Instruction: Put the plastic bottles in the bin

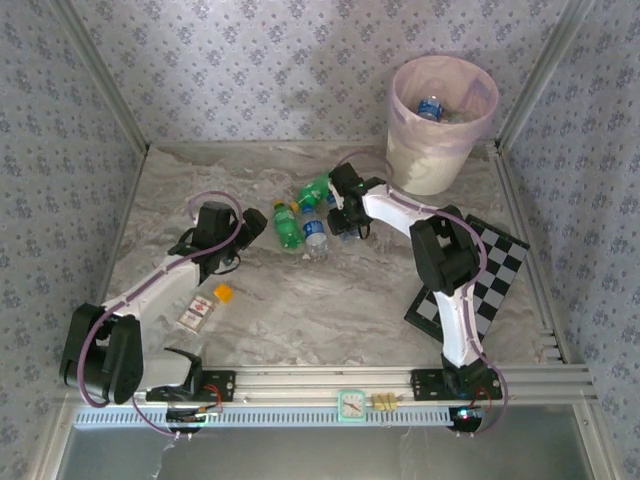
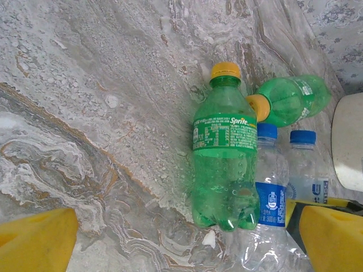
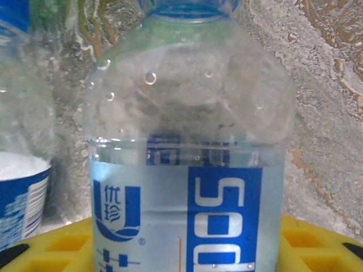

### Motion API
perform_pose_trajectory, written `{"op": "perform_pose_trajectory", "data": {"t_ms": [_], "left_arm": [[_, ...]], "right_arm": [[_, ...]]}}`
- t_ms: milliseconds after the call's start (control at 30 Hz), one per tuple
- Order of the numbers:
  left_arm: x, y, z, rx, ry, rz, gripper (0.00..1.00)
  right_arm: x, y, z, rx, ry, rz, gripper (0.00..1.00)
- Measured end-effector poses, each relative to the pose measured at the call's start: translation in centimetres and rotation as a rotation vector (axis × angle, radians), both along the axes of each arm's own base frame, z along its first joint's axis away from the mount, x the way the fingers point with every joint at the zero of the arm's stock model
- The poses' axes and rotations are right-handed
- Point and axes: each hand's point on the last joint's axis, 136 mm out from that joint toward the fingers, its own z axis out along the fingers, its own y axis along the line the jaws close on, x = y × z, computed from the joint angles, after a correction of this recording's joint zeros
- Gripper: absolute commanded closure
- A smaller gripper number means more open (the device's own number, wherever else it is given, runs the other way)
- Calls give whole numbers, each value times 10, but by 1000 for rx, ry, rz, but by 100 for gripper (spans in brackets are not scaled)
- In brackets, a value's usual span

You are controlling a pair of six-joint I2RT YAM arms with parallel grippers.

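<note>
Several plastic bottles lie mid-table. A green Sprite bottle with a yellow cap lies just ahead of my left gripper, which is open with wide yellow fingers. A second green bottle and a clear blue-labelled bottle lie beside it. My right gripper is closing on another clear blue-labelled bottle, its yellow fingers against both sides. The bin stands at the far right, pink-lined, with a blue-capped bottle inside.
A red-and-white packet and a small orange piece lie near my left arm. A checkerboard lies at the right. Patterned walls close the left, back and right. A small clock sits on the front rail.
</note>
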Motion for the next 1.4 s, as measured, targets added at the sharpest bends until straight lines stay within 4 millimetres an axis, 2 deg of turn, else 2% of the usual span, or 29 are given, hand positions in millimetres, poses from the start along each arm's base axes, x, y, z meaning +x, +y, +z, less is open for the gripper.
{"op": "perform_pose_trajectory", "data": {"t_ms": [133,300,467,600,767,1033,1133,1200,1300,1400], "left_arm": [[0,0,1,-1,-3,0,0],[2,-2,3,-9,-14,-5,0],[2,-6,2,-19,-10,-23,0],[1,-9,1,-24,-8,-41,0],[1,-12,2,-28,-13,-67,0],[1,-17,-9,-36,16,-90,0],[0,-19,-10,-41,23,-97,0],[0,-19,-10,-43,23,-100,0],[0,-20,-10,-42,23,-105,0],[0,-20,-10,-40,22,-107,0]], "right_arm": [[-3,3,26,60,-57,10,48],[3,7,95,188,-198,25,48],[11,-3,162,300,-336,25,48],[19,-21,201,372,-406,10,49],[40,-49,253,453,-491,-38,50],[63,-93,355,503,-719,-124,50],[73,-114,380,497,-796,-184,50],[82,-133,387,485,-832,-240,50],[98,-164,388,462,-859,-331,50],[116,-188,380,456,-856,-404,50]]}}
